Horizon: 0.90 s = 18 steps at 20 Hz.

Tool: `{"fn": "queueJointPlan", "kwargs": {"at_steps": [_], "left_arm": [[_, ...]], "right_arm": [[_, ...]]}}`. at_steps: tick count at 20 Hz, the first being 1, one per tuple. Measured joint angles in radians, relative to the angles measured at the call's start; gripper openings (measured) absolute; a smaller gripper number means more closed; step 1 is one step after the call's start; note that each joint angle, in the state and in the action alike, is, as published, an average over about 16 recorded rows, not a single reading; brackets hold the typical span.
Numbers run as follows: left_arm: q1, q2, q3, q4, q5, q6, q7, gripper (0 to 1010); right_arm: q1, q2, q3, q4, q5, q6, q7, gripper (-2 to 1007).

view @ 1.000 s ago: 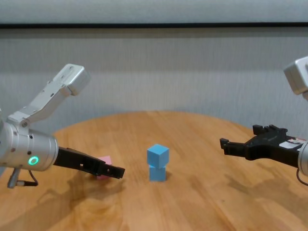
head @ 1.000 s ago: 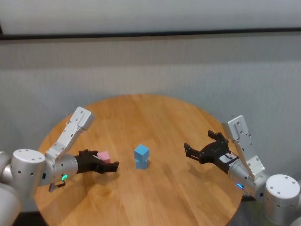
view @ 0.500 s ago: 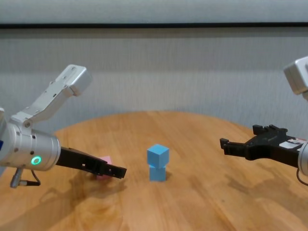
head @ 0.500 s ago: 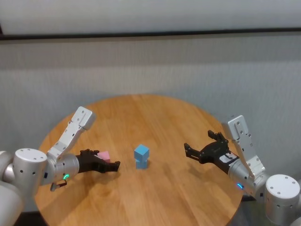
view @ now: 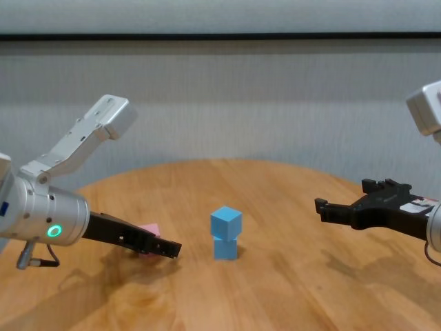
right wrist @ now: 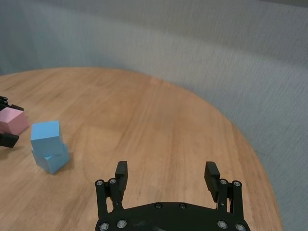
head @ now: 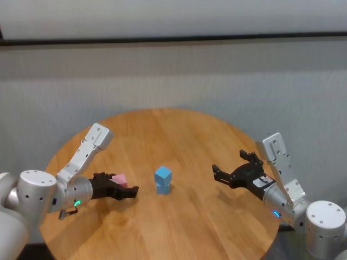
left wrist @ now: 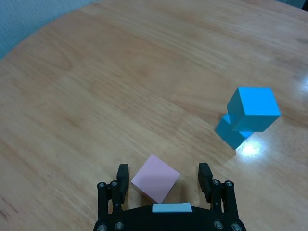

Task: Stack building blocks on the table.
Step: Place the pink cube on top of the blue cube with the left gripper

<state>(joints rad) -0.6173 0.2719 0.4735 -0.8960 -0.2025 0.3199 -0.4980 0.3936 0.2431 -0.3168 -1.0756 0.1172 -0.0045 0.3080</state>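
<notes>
Two light blue blocks [head: 162,179] stand stacked near the middle of the round wooden table [head: 190,135]; the stack also shows in the chest view [view: 226,233], the left wrist view [left wrist: 248,117] and the right wrist view [right wrist: 47,146]. The pink block [head: 119,180] lies on the table to their left. My left gripper [head: 123,187] is open with its fingers on either side of the pink block [left wrist: 155,178], low over the table [view: 155,245]. My right gripper [head: 227,172] is open and empty, hovering right of the stack [view: 344,207].
A grey wall [head: 173,76] stands behind the table. The table's round edge [right wrist: 240,139] curves close past my right gripper.
My left arm has shifted slightly to the right, bringing its open fingers further around the pink block. The right arm and the blue stack have not moved.
</notes>
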Motion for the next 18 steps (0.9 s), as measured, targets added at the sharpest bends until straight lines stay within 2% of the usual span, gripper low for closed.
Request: {"fn": "queueJointPlan", "kwargs": {"at_steps": [12,18], "left_arm": [[0.001,-0.002,-0.001,-0.005,0.013,0.000,-0.001,654],[0.002,-0.002,-0.005,-0.008,0.016,0.002,0.001,562]], "right_arm": [[0.000,0.000,0.000,0.000,0.000,0.000,0.000,1005],[0.000,0.000,0.000,0.000,0.000,0.000,0.000,1004]]}}
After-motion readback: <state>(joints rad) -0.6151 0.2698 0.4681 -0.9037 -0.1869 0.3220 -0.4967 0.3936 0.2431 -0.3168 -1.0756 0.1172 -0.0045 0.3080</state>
